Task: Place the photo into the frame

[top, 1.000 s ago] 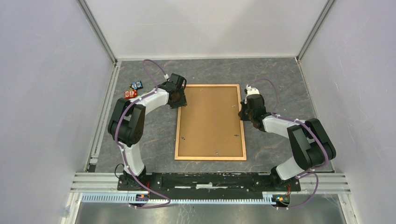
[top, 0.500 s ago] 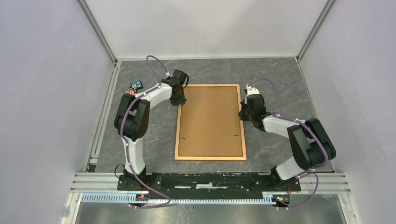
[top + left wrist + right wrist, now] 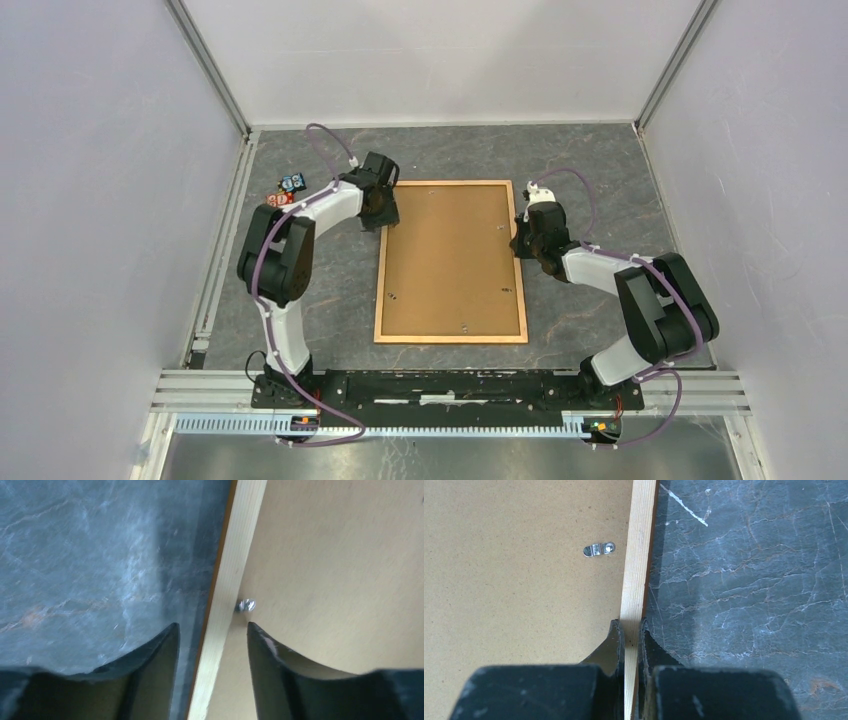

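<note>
While the frame (image 3: 450, 262) lies back-up in the middle of the bench (image 3: 600, 170), only the wrist views tell the grips. The right hand (image 3: 632, 635) is pinched tight on the right rail. The left hand (image 3: 212, 630) stands parted astride the left rail, clear of it, near a small metal clip (image 3: 245, 605).
</note>
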Tool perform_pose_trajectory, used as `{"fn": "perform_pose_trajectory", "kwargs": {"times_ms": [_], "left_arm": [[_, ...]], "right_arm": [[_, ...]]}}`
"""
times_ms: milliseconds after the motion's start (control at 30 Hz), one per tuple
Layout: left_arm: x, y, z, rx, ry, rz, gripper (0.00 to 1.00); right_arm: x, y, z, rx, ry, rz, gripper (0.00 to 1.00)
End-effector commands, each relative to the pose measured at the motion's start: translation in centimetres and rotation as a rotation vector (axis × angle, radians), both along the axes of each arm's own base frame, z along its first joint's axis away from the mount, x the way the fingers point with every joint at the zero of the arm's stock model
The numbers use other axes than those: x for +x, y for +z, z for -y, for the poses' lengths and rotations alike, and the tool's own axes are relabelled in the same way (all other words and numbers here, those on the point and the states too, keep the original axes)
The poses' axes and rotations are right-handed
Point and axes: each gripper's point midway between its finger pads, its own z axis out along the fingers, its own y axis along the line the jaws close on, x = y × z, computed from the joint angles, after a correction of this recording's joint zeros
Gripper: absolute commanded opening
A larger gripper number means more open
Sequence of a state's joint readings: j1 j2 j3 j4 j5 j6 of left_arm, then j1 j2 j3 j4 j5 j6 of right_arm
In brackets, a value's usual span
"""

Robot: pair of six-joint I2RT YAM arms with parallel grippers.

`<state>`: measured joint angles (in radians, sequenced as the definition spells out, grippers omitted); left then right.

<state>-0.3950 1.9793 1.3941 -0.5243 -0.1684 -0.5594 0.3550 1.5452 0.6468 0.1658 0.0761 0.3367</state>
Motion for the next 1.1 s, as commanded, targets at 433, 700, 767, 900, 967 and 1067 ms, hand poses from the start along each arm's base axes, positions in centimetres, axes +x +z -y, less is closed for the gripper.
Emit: {"fn": "perform_pose_trajectory", "kwargs": {"times_ms": [433,700,767,900,967,1067], "left_arm": [[-20.3,2.3,0.7,-0.190,0.161,-0.187,0.88],[-19.4,0.8,1.3,-0.165,0.190,-0.208,0.85],[-19.5,0.3,1.5,-0.162,0.198,-0.227,0.82],[-19.5,-0.6,1.3,-0.133,0.210,-0.243,0.76],[-19.6,-1.0,1.2,-0.117,0.212,-0.251,0.75],[-19.8,-1.4,1.1,-0.091,0.207,-0.270,0.71]], "right_arm": [[-1.0,-0.8,-0.4,0.013,0.030,-0.002,0.00],[-1.2,-0.6,-0.6,0.024,0.046,0.013,0.00],[-1.1,-0.6,-0.7,0.025,0.051,0.013,0.00],[-1.1,-0.6,-0.8,0.026,0.057,0.012,0.00],[-1.1,-0.6,-0.8,0.028,0.058,0.014,0.00],[-1.2,-0.6,-0.8,0.029,0.061,0.014,0.00]]}}
